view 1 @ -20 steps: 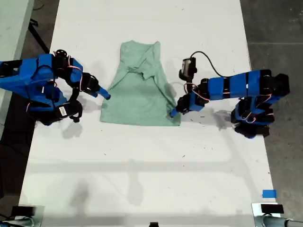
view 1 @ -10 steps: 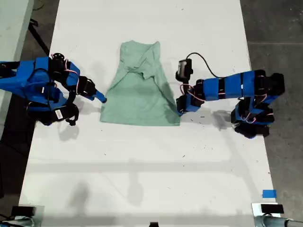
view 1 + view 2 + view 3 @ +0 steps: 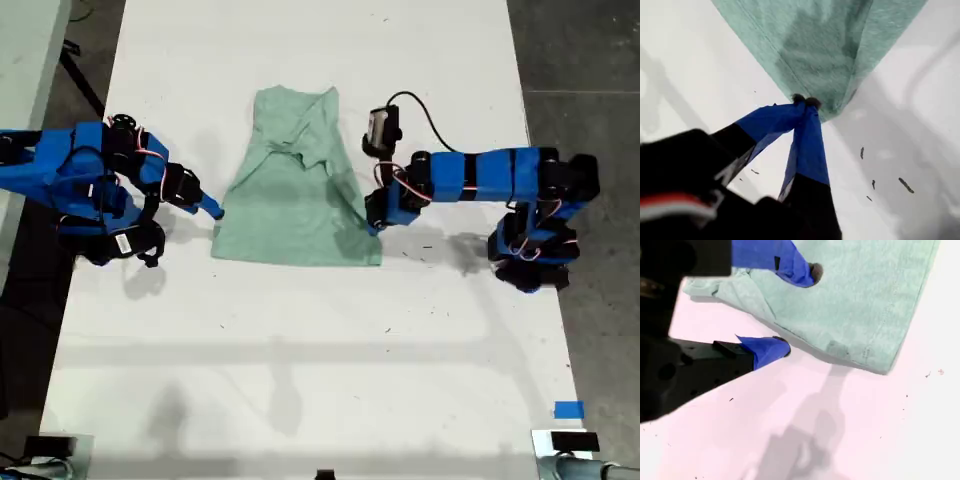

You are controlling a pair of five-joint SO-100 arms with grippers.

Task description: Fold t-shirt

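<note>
The pale mint-green t-shirt (image 3: 295, 200) lies partly folded in the middle of the white table (image 3: 300, 350), its sleeves drawn inward. My first gripper (image 3: 372, 224) comes in from the exterior view's right. It is shut just above the shirt's edge near the lower right corner. In the first wrist view the closed fingertips (image 3: 805, 101) are empty above a point of the fabric (image 3: 825, 50), which casts a shadow on the table. My second gripper (image 3: 212, 209), on the exterior view's left, is open. One finger (image 3: 812, 272) is over the cloth (image 3: 865, 305) and the other (image 3: 780, 347) is over the table beside its side edge.
A black cable (image 3: 425, 112) loops above the first arm. A blue tape mark (image 3: 568, 409) sits near the table's lower right corner in the exterior view. Dark floor borders the table on both sides. Small dark specks (image 3: 902, 184) dot the tabletop.
My first gripper has moved up at the shirt's lower right corner, in the exterior view. My second gripper drew back slightly to the exterior view's left, then held still.
</note>
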